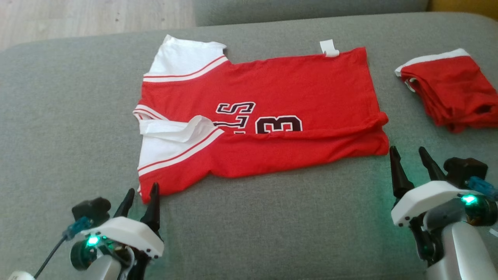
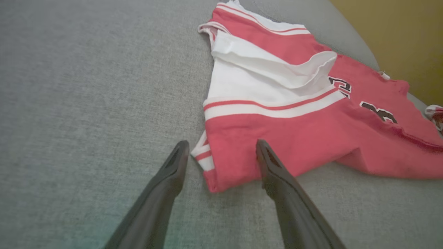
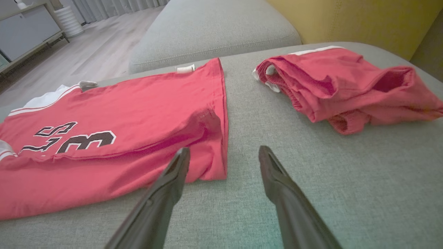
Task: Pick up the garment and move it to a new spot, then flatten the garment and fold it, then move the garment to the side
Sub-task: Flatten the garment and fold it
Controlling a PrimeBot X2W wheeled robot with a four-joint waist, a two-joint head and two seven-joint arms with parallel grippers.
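Note:
A red jersey with white sleeves and dark lettering, the garment [image 1: 272,128] [image 2: 294,135] [image 3: 114,138], lies spread on the grey cushion, its near long edge folded up over the lettering. My left gripper [image 1: 142,194] [image 2: 221,148] stands open at the garment's near left corner, the red sleeve hem lying between its fingertips in the left wrist view. My right gripper [image 1: 408,153] [image 3: 223,154] is open just off the near right corner, with nothing between its fingers.
A second red garment [image 1: 451,93] [image 3: 346,86], bunched and white-trimmed, lies at the right of the grey cushion [image 1: 272,225]. Another cushion [image 3: 214,27] and wooden floor [image 1: 78,19] lie beyond; a yellow wall [image 3: 346,17] stands at the right.

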